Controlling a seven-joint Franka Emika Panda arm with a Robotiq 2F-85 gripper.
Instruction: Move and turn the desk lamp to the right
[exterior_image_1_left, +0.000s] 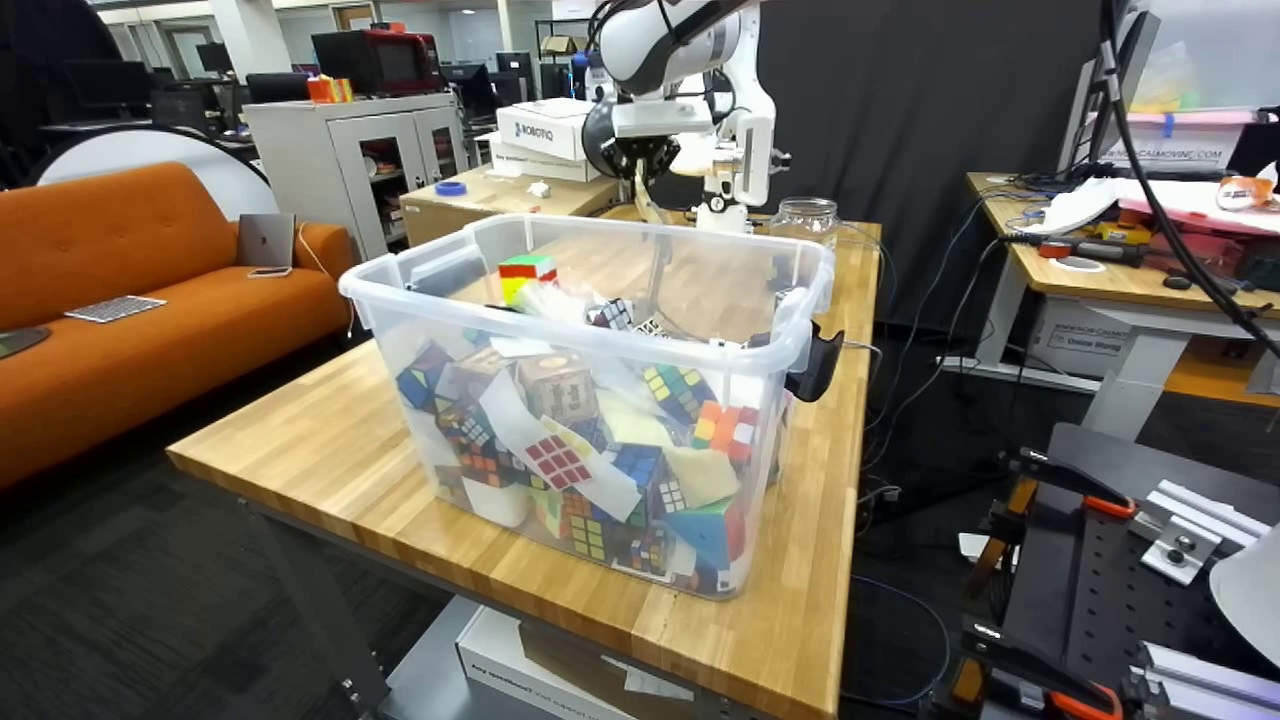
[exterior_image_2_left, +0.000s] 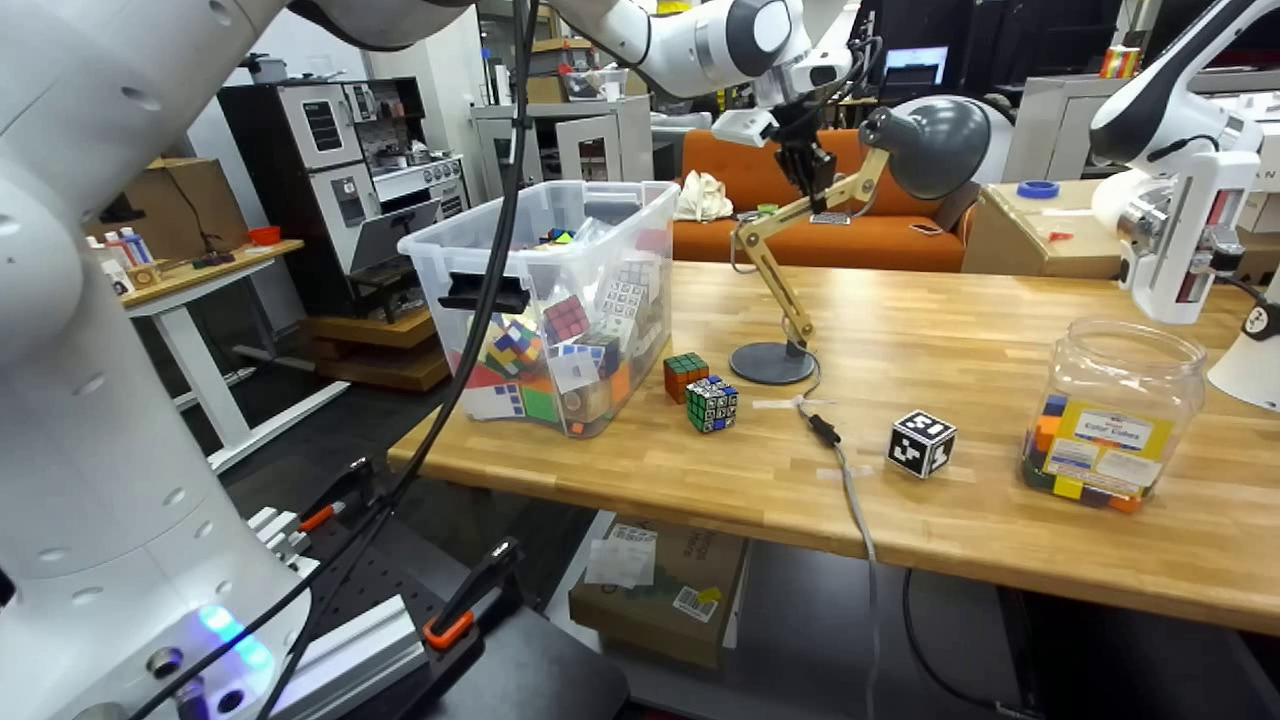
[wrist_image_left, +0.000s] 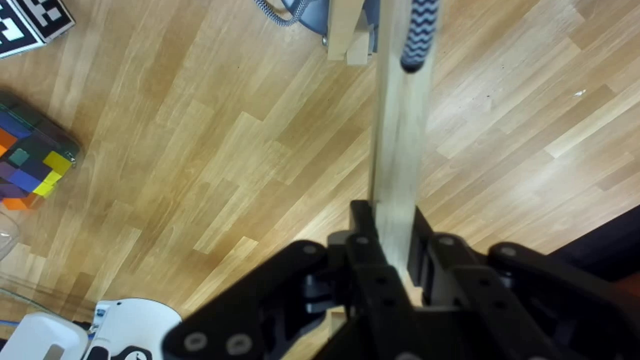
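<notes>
The desk lamp has a dark grey bowl-shaped head (exterior_image_2_left: 940, 150), a jointed tan wooden arm (exterior_image_2_left: 775, 285) and a round dark base (exterior_image_2_left: 772, 363) on the table. The head also shows in an exterior view (exterior_image_1_left: 600, 138), behind the bin. My gripper (exterior_image_2_left: 815, 190) is at the upper wooden arm, right of the head in that view. In the wrist view, my gripper (wrist_image_left: 391, 215) has its fingers on both sides of the wooden bar (wrist_image_left: 402, 125), seemingly touching it. The base (wrist_image_left: 316, 19) shows partly at the top; the head is out of the wrist view.
A large clear bin (exterior_image_2_left: 455, 330) of cubes stands beside the lamp. Puzzle cubes (exterior_image_2_left: 711, 404), a black-and-white marker cube (exterior_image_2_left: 921, 443) and a clear jar (exterior_image_2_left: 1115, 420) sit on the table. The lamp's cord (exterior_image_2_left: 850, 490) runs over the front edge. Another white arm (exterior_image_2_left: 1185, 200) stands near the jar.
</notes>
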